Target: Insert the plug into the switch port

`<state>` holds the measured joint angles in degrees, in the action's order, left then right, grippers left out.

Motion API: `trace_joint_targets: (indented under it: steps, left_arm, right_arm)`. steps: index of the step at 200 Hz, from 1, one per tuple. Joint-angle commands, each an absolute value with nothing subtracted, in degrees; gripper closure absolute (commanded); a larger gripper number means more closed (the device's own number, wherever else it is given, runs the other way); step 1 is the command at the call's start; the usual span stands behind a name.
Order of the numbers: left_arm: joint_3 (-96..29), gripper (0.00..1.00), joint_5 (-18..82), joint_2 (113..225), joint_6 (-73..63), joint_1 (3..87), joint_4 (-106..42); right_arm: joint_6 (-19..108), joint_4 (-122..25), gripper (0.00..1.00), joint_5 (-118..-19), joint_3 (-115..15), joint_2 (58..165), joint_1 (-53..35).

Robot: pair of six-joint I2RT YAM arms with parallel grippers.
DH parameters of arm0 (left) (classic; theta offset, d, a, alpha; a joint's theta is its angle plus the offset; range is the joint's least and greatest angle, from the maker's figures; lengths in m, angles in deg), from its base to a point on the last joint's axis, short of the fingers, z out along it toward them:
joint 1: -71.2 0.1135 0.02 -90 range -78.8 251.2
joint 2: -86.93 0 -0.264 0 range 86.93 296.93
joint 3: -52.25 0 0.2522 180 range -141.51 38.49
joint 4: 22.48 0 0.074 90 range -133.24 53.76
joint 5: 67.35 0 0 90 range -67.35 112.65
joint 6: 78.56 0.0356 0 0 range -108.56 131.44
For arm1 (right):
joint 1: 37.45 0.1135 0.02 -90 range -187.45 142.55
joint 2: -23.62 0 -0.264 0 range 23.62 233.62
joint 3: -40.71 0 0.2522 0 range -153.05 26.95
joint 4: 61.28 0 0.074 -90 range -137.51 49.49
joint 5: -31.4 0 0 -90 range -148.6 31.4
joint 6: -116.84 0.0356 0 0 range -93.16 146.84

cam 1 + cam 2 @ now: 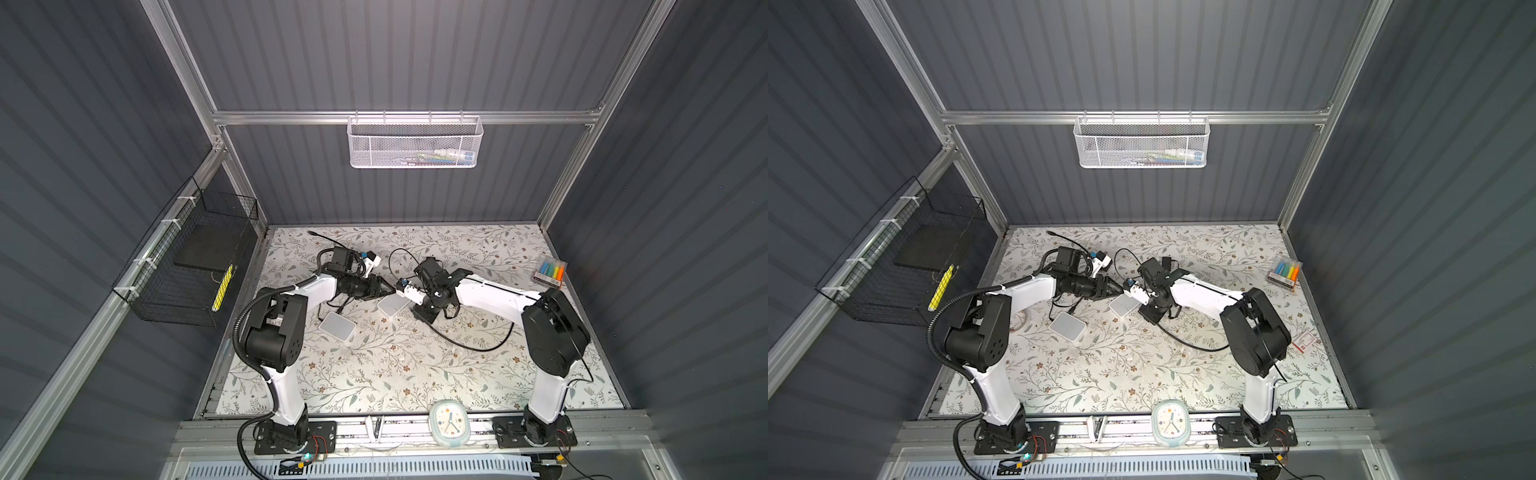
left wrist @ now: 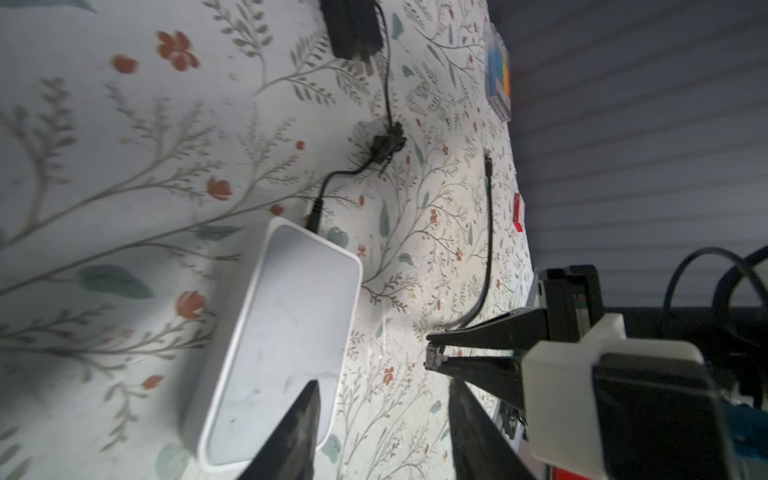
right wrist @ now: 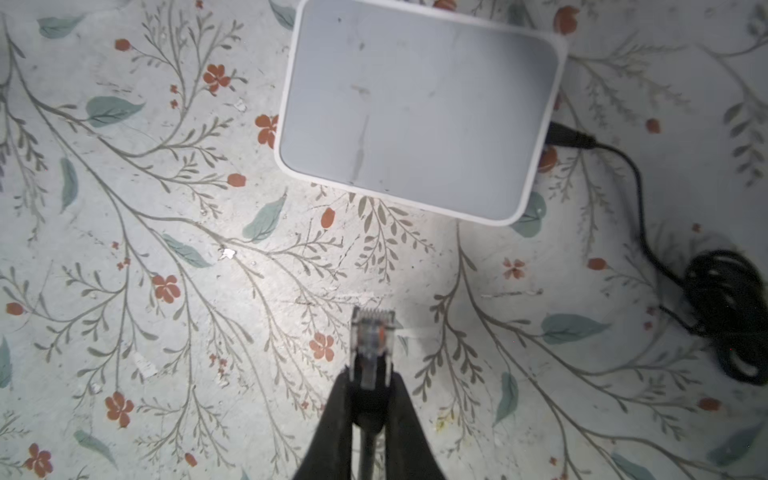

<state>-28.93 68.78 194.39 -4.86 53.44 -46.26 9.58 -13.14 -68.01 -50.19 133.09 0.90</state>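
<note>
The right hand (image 3: pixel 370 376) pinches the plug (image 3: pixel 372 336) over the bench (image 3: pixel 124 249), apart from the switch (image 3: pixel 415 112); the left hand (image 2: pixel 383 382) gapes empty. Unbraced, the switch could slide away under the plug's push.

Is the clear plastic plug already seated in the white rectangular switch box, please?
No, the clear plastic plug, pinched in the right end effector, has bare tabletop between it and the white rectangular switch box.
</note>
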Motion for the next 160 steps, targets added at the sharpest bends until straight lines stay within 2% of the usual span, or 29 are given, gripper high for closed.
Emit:
trace_joint_targets:
  steps: [1, 46, 160]
  left_arm:
    - [-30.8, 0.5, 64.0, 196.1, -3.2, 53.7, -48.3]
    - [-33.9, 0.51, 61.7, 199.6, -2.5, 53.7, -48.2]
    - [-37.4, 0.57, 65.2, 206.9, -3.8, 54.0, -43.7]
  right_arm:
    - [8.6, -6.3, 1.0, -67.0, -55.1, 136.2, 0.5]
    - [8.3, -0.8, 1.0, -65.8, -62.3, 142.2, 0.1]
    - [9.1, 4.0, 1.0, -65.6, -69.4, 148.1, -1.4]
